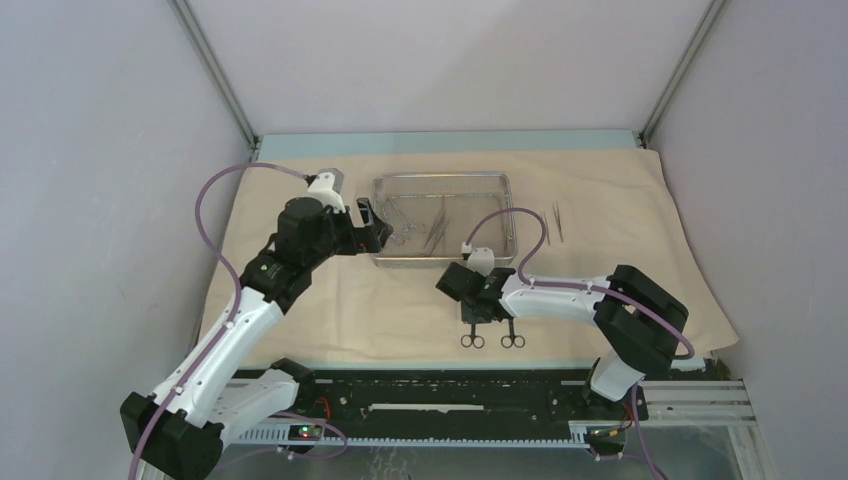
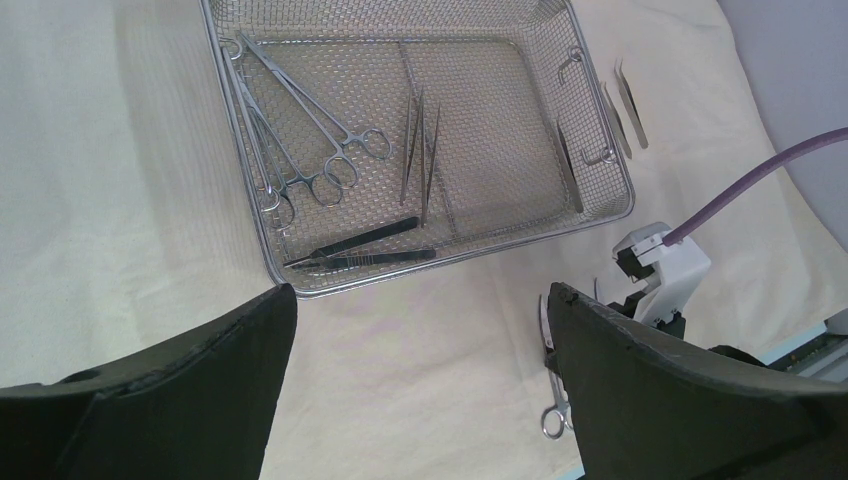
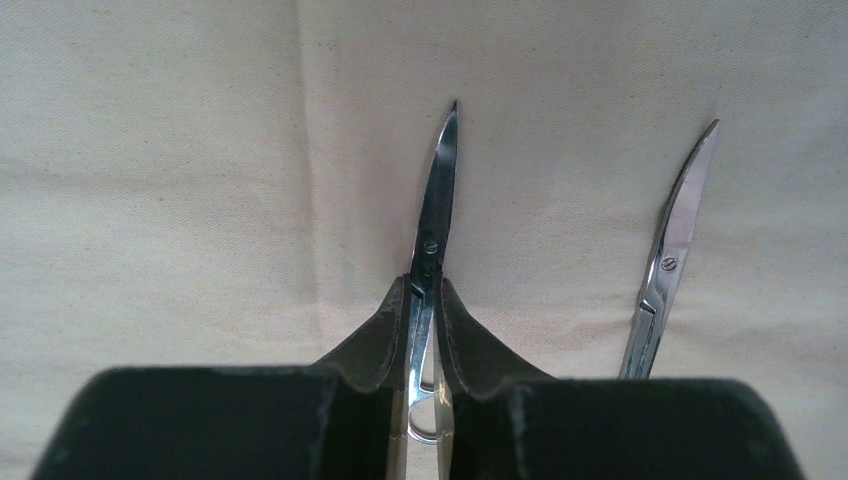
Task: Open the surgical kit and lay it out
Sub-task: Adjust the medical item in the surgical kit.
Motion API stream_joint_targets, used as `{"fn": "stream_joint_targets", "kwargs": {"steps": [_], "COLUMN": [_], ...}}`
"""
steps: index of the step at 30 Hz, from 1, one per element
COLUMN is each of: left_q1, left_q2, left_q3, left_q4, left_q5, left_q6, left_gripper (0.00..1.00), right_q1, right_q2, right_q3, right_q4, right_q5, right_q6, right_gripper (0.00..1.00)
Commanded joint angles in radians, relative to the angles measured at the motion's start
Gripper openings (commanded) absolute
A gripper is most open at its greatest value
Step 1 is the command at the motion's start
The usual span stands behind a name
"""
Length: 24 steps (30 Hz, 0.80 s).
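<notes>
The beige cloth wrap (image 1: 330, 300) lies spread flat. The steel mesh tray (image 1: 502, 185) stands on it at the back centre. In the left wrist view the tray (image 2: 250, 190) holds at least three ring-handled clamps (image 2: 300, 140), slim tweezers (image 2: 420, 140) and dark tweezers (image 2: 360, 248). My left gripper (image 1: 375, 225) is open and empty at the tray's left end. My right gripper (image 1: 470, 300) is shut on a pair of scissors (image 3: 435, 210) that lies on the cloth in front of the tray. A second pair of scissors (image 3: 670, 260) lies beside it to the right.
Two slim tweezers (image 1: 555, 222) lie on the cloth right of the tray. The ring handles of both scissors (image 1: 492, 340) sit near the cloth's front edge. Grey walls close in the left, right and back sides.
</notes>
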Motion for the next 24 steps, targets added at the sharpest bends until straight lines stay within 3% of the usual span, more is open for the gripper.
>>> {"fn": "stream_joint_targets", "kwargs": {"steps": [1,24], "left_q1": [0.004,0.004], "left_q2": [-0.018,0.006], "left_q3": [-0.029,-0.033], "left_q4": [0.031,0.036], "left_q5": [0.004,0.002], "left_q6": [-0.007,-0.01], "left_gripper": [1.0,1.0], "right_q1": [0.01,0.012], "right_q2": [-0.005,0.001], "right_q3": [0.027,0.027], "right_q4": [-0.014,0.031], "right_q5": [0.027,0.005], "right_q6": [-0.028,-0.103], "right_gripper": [0.14,0.13]}}
